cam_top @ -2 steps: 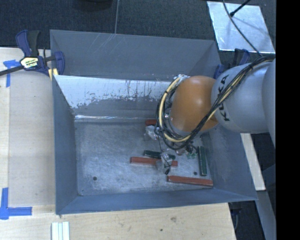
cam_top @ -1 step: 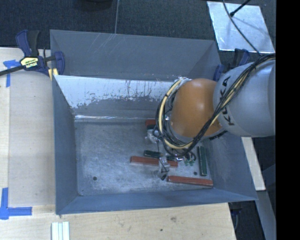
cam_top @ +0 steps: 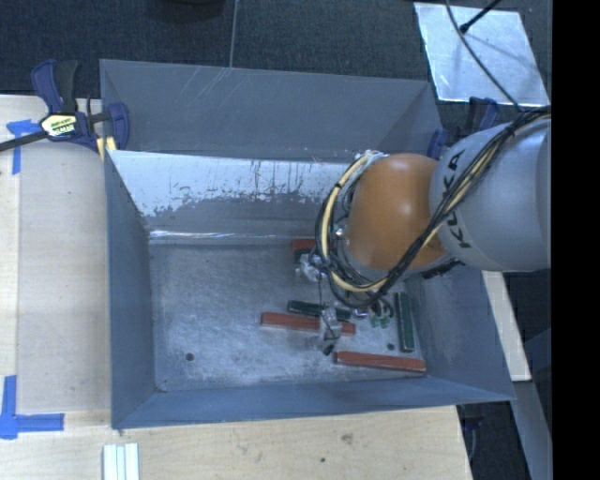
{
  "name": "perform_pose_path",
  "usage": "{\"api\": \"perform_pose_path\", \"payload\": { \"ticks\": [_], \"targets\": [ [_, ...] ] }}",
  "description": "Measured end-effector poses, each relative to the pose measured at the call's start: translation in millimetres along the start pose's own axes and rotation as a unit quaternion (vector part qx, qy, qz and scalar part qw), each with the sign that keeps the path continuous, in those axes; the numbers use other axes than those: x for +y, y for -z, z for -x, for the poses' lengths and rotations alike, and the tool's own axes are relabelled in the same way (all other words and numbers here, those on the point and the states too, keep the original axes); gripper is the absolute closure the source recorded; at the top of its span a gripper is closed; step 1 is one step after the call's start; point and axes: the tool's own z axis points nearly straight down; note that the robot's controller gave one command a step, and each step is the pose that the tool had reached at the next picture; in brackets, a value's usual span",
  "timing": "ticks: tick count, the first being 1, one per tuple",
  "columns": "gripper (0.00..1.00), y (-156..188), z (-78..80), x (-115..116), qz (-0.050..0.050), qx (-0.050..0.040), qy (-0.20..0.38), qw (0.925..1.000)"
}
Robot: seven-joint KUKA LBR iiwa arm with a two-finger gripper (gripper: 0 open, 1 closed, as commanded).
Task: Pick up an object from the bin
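Hanging beside a reddish-brown strip, the gripper cannot be judged apart or together.

Dark carpeted floor across top of frame. Pale wooden tabletop at left and along bottom. Shiny silver sheet in upper right corner.

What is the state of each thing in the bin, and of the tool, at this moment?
tool: low in the bin, at the right end of the left red-brown strip.
left red-brown strip: flat on the bin's bottom, not lifted.
right red-brown strip: flat, near the front side.
dark green strip: flat, on the right.
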Motion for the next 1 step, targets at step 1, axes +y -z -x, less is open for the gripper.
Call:
{"api": "perform_pose_path", "payload": {
  "ticks": [1],
  "targets": [
    [0.0, -30.9, 5.2, -6.4, 0.0, 0.0038, -0.06, 0.9982]
  ]
}}
